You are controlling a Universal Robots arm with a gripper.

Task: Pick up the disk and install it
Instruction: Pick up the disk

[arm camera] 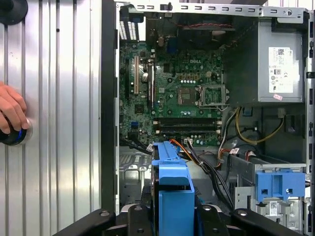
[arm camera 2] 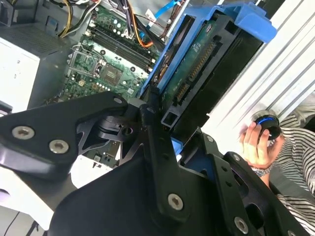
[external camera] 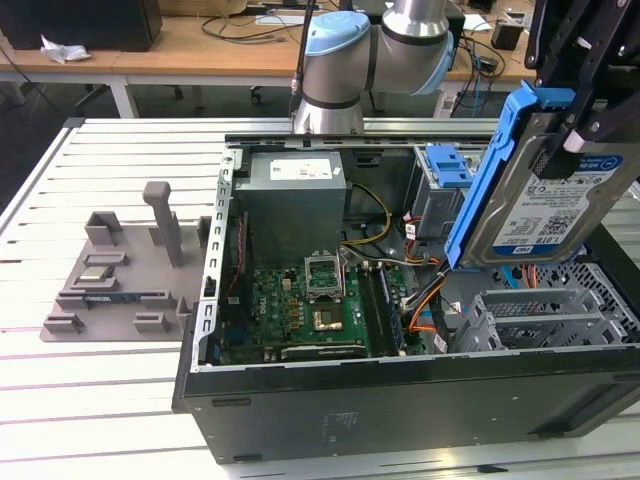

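- Claw [external camera: 578, 140] is clenching on the disk [external camera: 555, 215]; in the second wrist view the black fingers [arm camera 2: 147, 110] are pressing against the drive's two faces, claw [arm camera 2: 170, 123] closed on it.
- The disk is hanging in the air, off any surface, tilted, with its barcode label facing the exterior camera and one blue side rail [external camera: 490, 170] running along its edge.
- In the first wrist view the rail end of the disk [arm camera: 172, 187] is projecting out from the claw [arm camera: 172, 219].
- The open computer case [external camera: 400, 400] is lying directly beneath the claw, on the ribbed metal bench [external camera: 100, 400].
- A grey metal drive cage [external camera: 540, 315] is sitting just below the held disk, not touching it.
- The motherboard [external camera: 300, 300] and power supply [external camera: 295, 185] are lying inside the case, farther from the claw than the cage.
- A blue latch [external camera: 447, 165] is standing inside the case, near the disk's rail side.
- A grey fixture tray [external camera: 120, 270] is resting on the bench, well apart from the claw, outside the case.
- A person's hand [arm camera: 10, 110] is resting on a black round knob [arm camera: 15, 135] on the bench, beside the case and apart from the claw.
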